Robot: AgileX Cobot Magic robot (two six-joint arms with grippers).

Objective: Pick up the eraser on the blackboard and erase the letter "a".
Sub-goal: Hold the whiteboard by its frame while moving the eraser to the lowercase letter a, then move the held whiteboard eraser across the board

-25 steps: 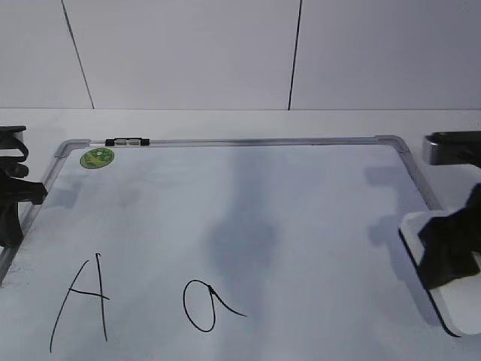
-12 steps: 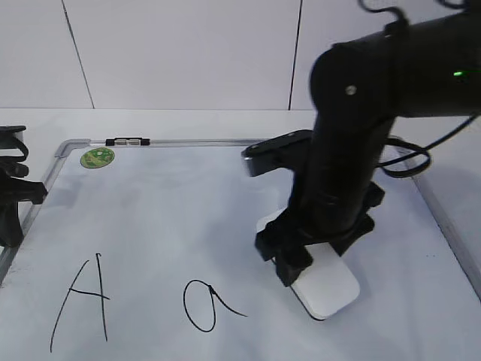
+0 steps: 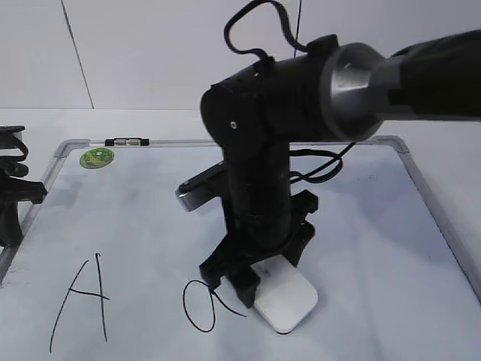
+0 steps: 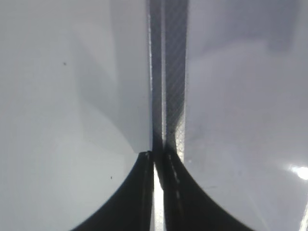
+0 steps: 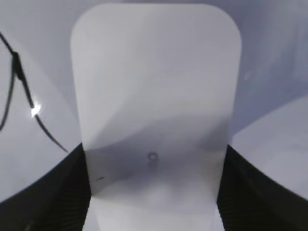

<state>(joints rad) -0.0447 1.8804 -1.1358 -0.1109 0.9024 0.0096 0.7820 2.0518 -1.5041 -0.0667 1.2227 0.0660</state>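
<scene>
The blackboard [image 3: 376, 226] is a white board with a grey frame lying flat. My right gripper [image 3: 259, 274] is shut on the white eraser [image 3: 285, 304], which is pressed on the board just right of the letter "a" [image 3: 195, 310]. The gripper hides the top right of the "a". In the right wrist view the eraser [image 5: 154, 86] fills the space between the jaws [image 5: 154, 161], and strokes of the "a" [image 5: 19, 79] show at the left. My left gripper [image 3: 11, 207] is shut at the board's left edge; its tips [image 4: 156, 156] sit over the frame [image 4: 168, 72].
A capital "A" [image 3: 83, 301] is written left of the "a". A green round sticker [image 3: 97, 158] sits in the board's far left corner, with a small black clip [image 3: 126, 141] on the top frame. A white wall stands behind the table.
My right arm has swept in from the right edge across the board with the eraser, moving left and forward until the eraser reaches the tail of the "a". The left arm has not moved.
</scene>
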